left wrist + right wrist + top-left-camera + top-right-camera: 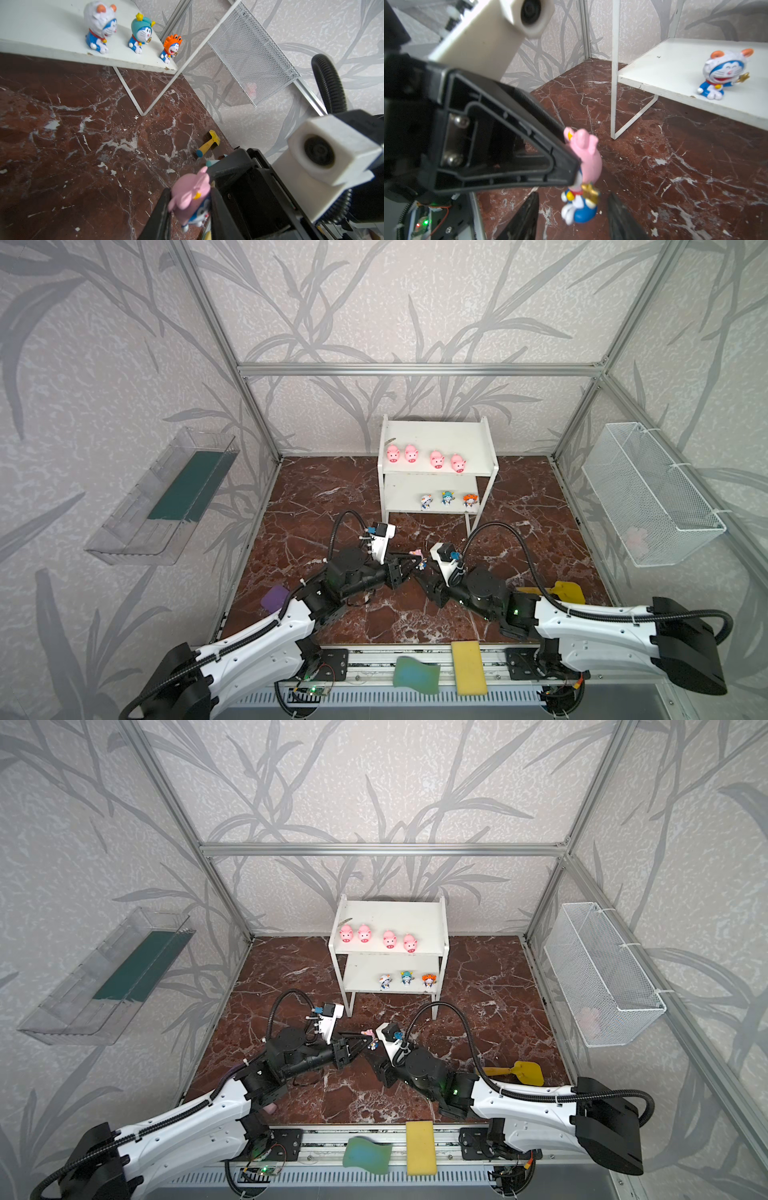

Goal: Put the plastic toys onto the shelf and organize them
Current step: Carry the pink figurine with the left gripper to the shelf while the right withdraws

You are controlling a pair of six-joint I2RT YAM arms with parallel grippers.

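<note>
Pink-hooded figurine (191, 199) is pinched in my left gripper (190, 194), fingers pressed onto both sides of its hood. The toy hangs upright between my two arms, near the front legs of the shelf (436, 435) and not on it. Its feet do not touch the red marble floor (316, 506). My right gripper (572, 209) is spread, one finger on each side of the toy's blue body, with a gap showing on both sides and no contact. In both top views the two grippers meet tip to tip at the figurine. Shelf top board: a row of four pink pigs (411, 454) along the front edge, snouts facing me. Lower board, right half: white-hooded figurine (425, 502), teal-hooded figurine (447, 497) and orange-hooded figurine (470, 500), side by side and apart. Yellow shovel (561, 591) lies on the floor beside my right arm. Yellow sponge (468, 668) and green sponge (416, 674) lie on the front rail.
</note>
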